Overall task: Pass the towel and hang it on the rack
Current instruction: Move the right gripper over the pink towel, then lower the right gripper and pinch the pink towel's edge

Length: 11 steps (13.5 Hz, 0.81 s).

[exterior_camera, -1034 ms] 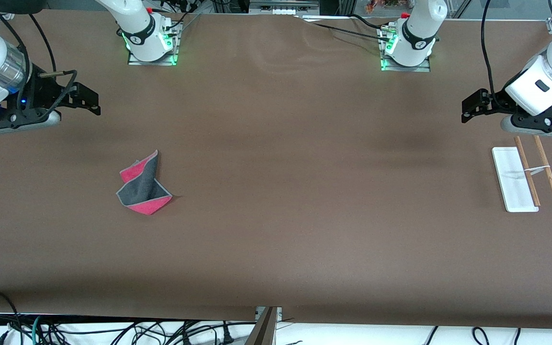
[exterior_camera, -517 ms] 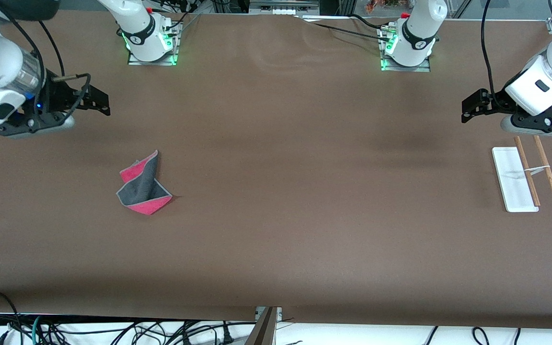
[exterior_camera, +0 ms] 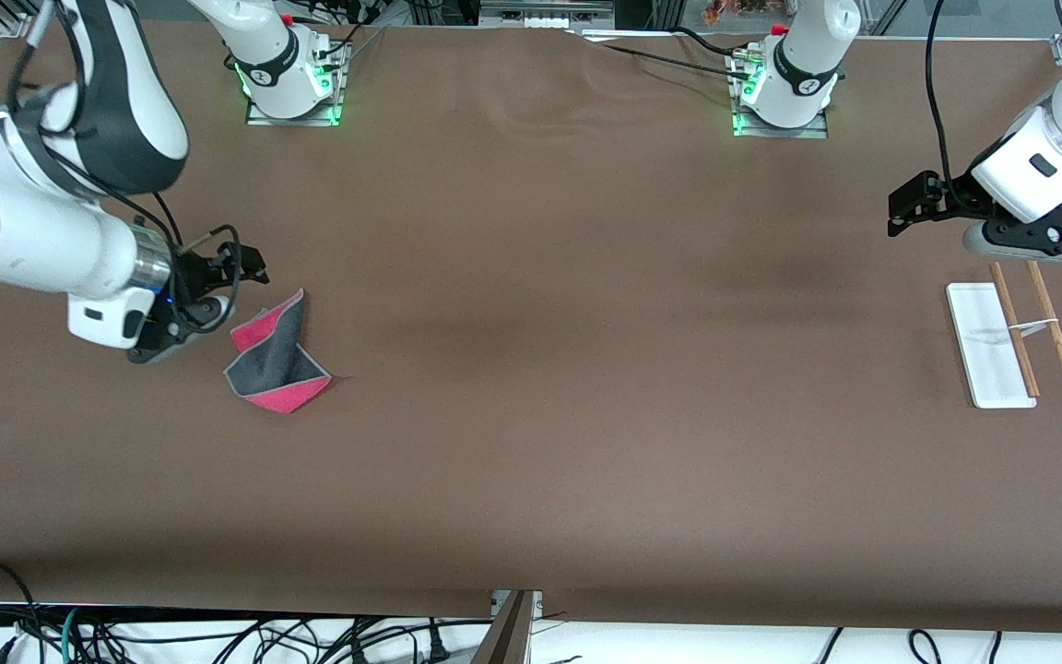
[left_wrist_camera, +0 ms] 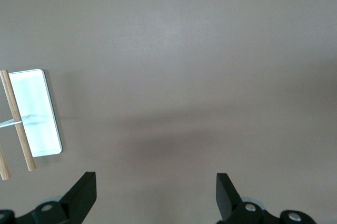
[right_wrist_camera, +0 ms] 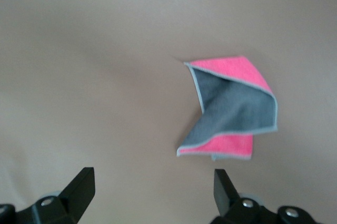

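The towel [exterior_camera: 276, 356], pinkish-red and dark grey with light edging, lies folded over on the brown table toward the right arm's end; it also shows in the right wrist view [right_wrist_camera: 230, 109]. My right gripper [exterior_camera: 241, 266] is open and empty, well up over the table, still short of the towel. The rack [exterior_camera: 1010, 341], a white base with two brown rods, stands at the left arm's end and shows in the left wrist view [left_wrist_camera: 31, 113]. My left gripper [exterior_camera: 904, 205] is open and empty, up over the table beside the rack, waiting.
The brown table cover [exterior_camera: 531, 369] spreads between towel and rack. The two arm bases [exterior_camera: 291, 83] [exterior_camera: 784, 92] stand along the table's edge farthest from the front camera. Cables hang below the nearest edge.
My right arm has swung down and toward the towel, its gripper dropping from high above the table's end but still well up and short of the cloth. The left arm, towel and rack have not moved.
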Each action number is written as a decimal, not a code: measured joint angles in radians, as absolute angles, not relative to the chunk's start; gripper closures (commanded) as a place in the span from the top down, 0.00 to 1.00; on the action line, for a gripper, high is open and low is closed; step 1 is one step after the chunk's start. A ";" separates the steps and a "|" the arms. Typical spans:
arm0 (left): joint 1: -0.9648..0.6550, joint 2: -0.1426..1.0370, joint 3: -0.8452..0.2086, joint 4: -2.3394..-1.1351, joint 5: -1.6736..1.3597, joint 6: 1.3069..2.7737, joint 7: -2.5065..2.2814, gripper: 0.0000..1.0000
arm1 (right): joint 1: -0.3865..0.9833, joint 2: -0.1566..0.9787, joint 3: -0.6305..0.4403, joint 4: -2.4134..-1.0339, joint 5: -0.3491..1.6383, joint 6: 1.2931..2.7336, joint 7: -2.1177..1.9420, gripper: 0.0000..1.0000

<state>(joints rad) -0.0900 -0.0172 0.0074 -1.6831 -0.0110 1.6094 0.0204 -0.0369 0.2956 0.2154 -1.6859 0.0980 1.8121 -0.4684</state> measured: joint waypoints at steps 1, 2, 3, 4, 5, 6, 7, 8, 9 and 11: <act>-0.090 -0.017 0.007 -1.683 -0.011 1.609 0.020 1.00 | -0.036 0.322 0.219 -1.702 0.098 1.869 -0.539 1.00; -0.090 -0.017 0.007 -1.683 -0.011 1.609 0.020 1.00 | -0.033 0.350 0.220 -1.721 0.098 1.937 -0.616 1.00; -0.090 -0.017 0.007 -1.683 -0.011 1.609 0.020 1.00 | -0.030 0.377 0.221 -1.745 0.098 2.003 -0.681 1.00; -0.090 -0.017 0.007 -1.683 -0.011 1.609 0.020 1.00 | -0.026 0.400 0.221 -1.772 0.098 2.071 -0.737 1.00; -0.090 -0.017 0.007 -1.683 -0.011 1.609 0.020 1.00 | -0.024 0.419 0.221 -1.804 0.098 2.138 -0.786 1.00; -0.090 -0.017 0.007 -1.683 -0.011 1.609 0.020 1.00 | -0.023 0.433 0.221 -1.840 0.098 2.205 -0.831 1.00; -0.090 -0.017 0.007 -1.683 -0.011 1.609 0.020 1.00 | -0.023 0.445 0.221 -1.875 0.098 2.270 -0.869 1.00; -0.090 -0.017 0.007 -1.683 -0.011 1.609 0.020 1.00 | -0.023 0.458 0.221 -1.904 0.098 2.328 -0.902 1.00; -0.090 -0.017 0.007 -1.683 -0.011 1.609 0.020 1.00 | -0.022 0.475 0.221 -1.923 0.098 2.379 -0.933 1.00; -0.090 -0.017 0.007 -1.683 -0.011 1.609 0.020 1.00 | -0.021 0.513 0.221 -1.935 0.098 2.445 -0.974 0.99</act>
